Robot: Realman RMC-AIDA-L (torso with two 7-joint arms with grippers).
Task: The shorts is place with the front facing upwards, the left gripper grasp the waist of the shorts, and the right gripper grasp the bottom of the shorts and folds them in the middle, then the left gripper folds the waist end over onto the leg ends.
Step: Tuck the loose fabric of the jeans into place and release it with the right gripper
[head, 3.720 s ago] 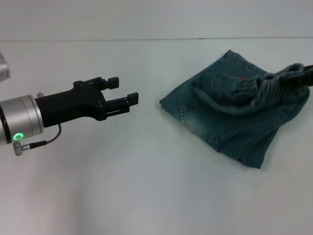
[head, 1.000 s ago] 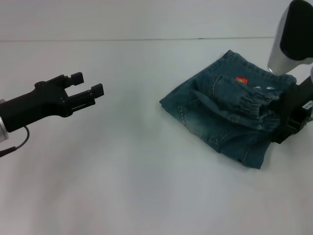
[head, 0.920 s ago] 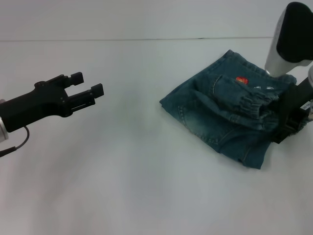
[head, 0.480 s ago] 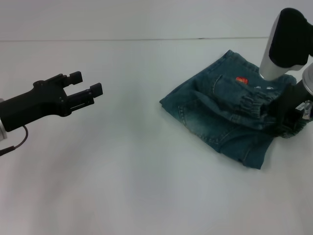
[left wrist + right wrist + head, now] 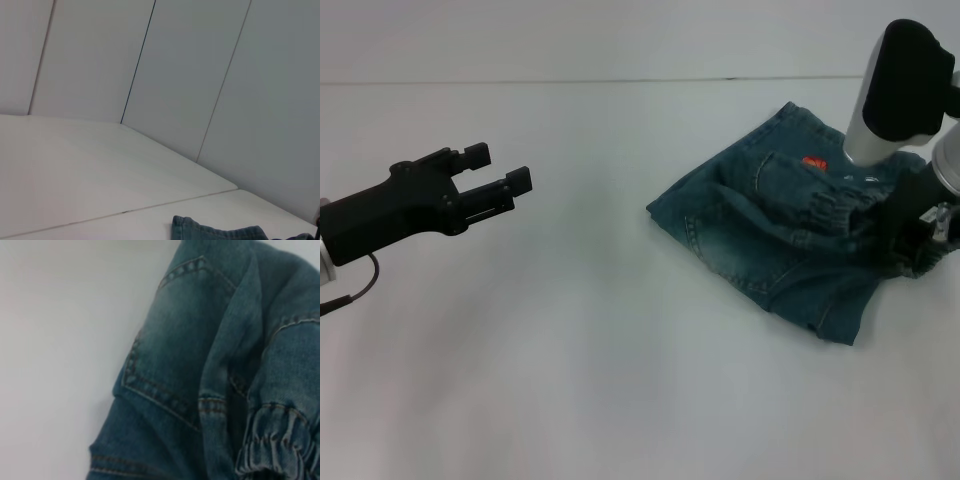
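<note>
Two grippers, one busy: your right gripper [image 5: 908,252] has dropped lower at the gathered waist [image 5: 840,215] of the shorts [image 5: 785,235], fingers hidden. Your left gripper [image 5: 500,178], fingers spread, has moved sideways, well apart. Folding remains unfinished.

head view looks down over all; wrist views, one close, perhaps share the shorts [image 5: 790,225].

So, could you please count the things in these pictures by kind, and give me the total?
Small blue-green denim shorts: 1
Black two-fingered hands: 2, the left hand over the white table, the right hand at the shorts
White tables: 1
Total: 4
</note>
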